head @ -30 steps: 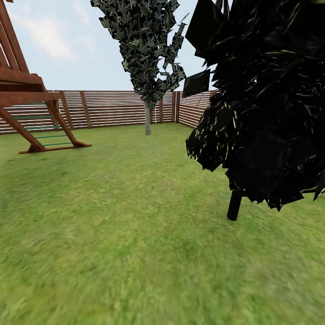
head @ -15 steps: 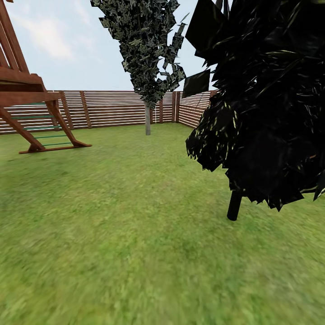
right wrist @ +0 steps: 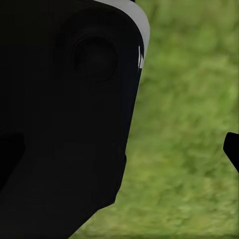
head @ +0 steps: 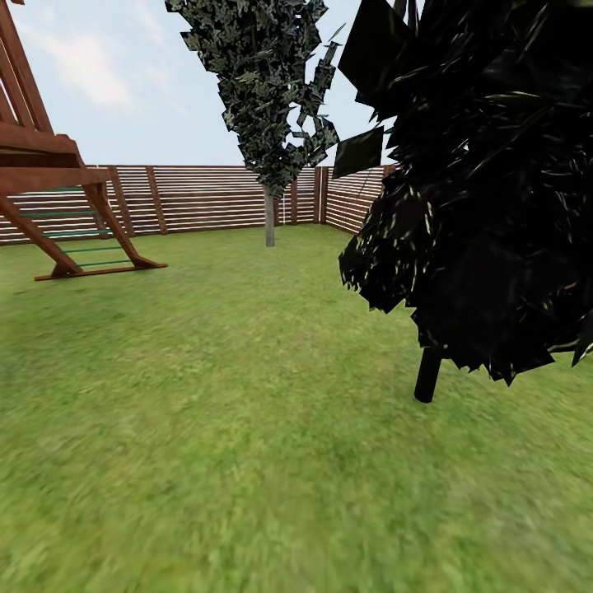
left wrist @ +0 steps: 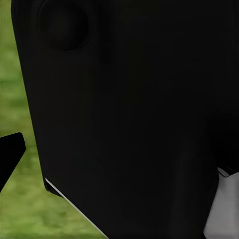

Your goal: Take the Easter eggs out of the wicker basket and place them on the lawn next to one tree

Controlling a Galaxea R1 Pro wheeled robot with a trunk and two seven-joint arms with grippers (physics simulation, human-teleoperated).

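The lawn [head: 231, 428] fills the lower half of my head view, flat and mottled green, and it reaches back to the brown slat fence [head: 206, 198] that closes the garden across the middle of the frame. At the right side a dark, almost black tree [head: 486, 189] stands close to me, its short dark trunk [head: 427, 375] going into the grass at the lower right of centre. Farther back, near the fence at the upper centre, stands a second tree [head: 268, 91] with dark grey-green leaves and a thin pale trunk [head: 269, 219]. At the upper left is a wooden play frame [head: 49, 198] with green rungs. In my left wrist view a black part of my own body [left wrist: 134, 109] covers most of the frame, with grass at the edge; in my right wrist view it is the same, a black part [right wrist: 64, 114] and grass beside it. Whether my claws are wide or narrow, I cannot tell.
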